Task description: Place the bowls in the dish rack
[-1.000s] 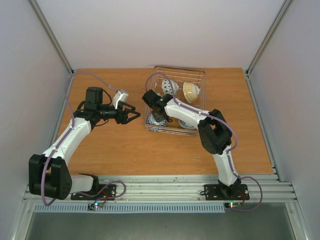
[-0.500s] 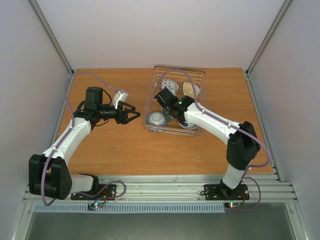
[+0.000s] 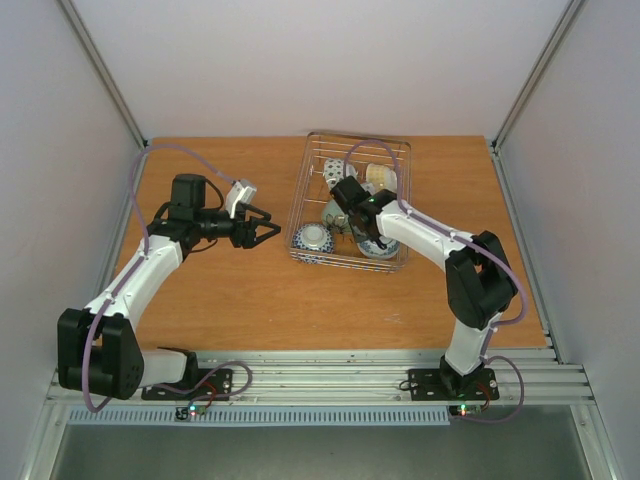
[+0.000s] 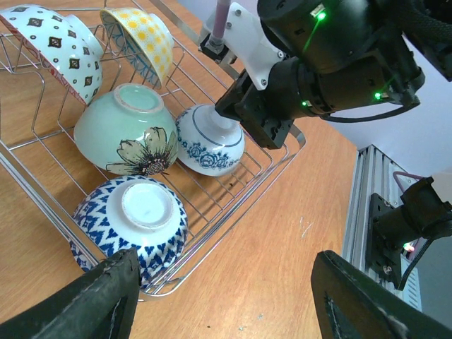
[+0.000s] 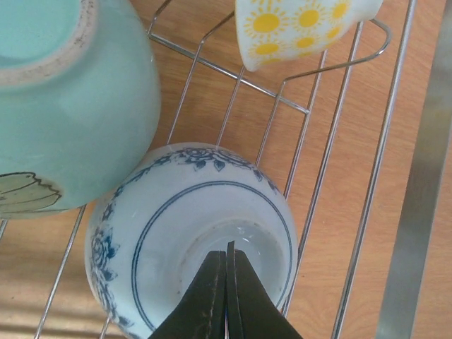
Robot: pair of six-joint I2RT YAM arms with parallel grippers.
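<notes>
The dish rack [image 3: 360,136] stands at the back middle of the table and holds several bowls. In the left wrist view I see a blue zigzag bowl [image 4: 145,219], a pale green flower bowl [image 4: 123,127], a blue-floral white bowl [image 4: 210,139], a diamond-patterned bowl [image 4: 49,49] and a yellow bowl [image 4: 141,42]. My right gripper [image 5: 227,247] is shut, its tips moving above the overturned blue-floral bowl [image 5: 155,233], gripping nothing. My left gripper [image 3: 270,232] hovers open above bare table left of the rack, nothing between its fingers.
The rack's wire wall [image 4: 233,212] runs just ahead of my left gripper. The right arm [image 3: 430,240] reaches across the rack's front right corner. An aluminium rail [image 3: 320,370] lines the near edge, and walls enclose the table on three sides.
The right arm has swung from the rack's left side toward its middle, gripper staying shut. The left arm has not moved.
</notes>
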